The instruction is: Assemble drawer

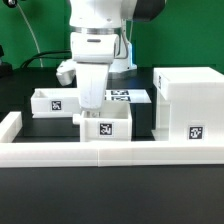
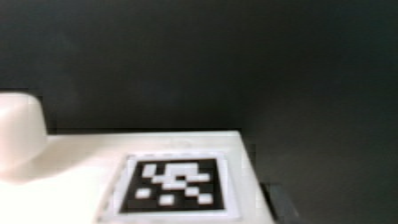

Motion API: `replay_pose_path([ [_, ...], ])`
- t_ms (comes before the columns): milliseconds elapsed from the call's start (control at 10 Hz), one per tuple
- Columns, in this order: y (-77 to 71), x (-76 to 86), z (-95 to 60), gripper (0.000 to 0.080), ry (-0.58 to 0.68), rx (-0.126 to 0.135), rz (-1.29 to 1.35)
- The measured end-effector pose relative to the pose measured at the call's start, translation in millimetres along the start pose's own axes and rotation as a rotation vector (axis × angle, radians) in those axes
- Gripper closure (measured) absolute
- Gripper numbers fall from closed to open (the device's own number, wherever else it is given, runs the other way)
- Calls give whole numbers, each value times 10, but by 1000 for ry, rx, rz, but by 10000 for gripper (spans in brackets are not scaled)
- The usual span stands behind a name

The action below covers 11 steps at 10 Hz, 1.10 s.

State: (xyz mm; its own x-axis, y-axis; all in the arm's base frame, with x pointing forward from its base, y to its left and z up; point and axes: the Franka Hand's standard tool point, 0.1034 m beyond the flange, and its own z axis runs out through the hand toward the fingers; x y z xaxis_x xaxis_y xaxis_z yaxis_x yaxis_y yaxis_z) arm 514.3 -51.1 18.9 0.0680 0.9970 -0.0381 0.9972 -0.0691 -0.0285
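Note:
The large white drawer housing [image 1: 188,100] stands at the exterior view's right, with a square tag on its front. One small white tray [image 1: 55,101] sits at the back left. A second tray [image 1: 110,124], with a front tag and a round knob [image 1: 80,117] on its left side, sits in the middle. My gripper [image 1: 90,106] is lowered onto the left rear part of this middle tray, and its fingertips are hidden there. The wrist view shows a white tagged face [image 2: 175,185] up close and a rounded white shape [image 2: 18,135] beside it. I cannot tell how the jaws stand.
A long low white border rail [image 1: 100,155] runs along the front and turns up the left side [image 1: 10,125]. The marker board [image 1: 126,96] lies flat behind the middle tray. The table is black, with a green backdrop behind the arm.

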Motion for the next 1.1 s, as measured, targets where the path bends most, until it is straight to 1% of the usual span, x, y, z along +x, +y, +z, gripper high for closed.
replay_pose_path([
  [100,54,89,-3,757,6,9,-1],
  [200,87,115,-7,757,7,8,0],
  [600,68,89,17,757,7,12,0],
  [700,65,75,52,757,8,7,-31],
  [800,83,112,47,757,10,9,-36],
  [900,122,155,23,757,14,2,-42],
  [1100,142,233,9,757,19,-3,-27],
])
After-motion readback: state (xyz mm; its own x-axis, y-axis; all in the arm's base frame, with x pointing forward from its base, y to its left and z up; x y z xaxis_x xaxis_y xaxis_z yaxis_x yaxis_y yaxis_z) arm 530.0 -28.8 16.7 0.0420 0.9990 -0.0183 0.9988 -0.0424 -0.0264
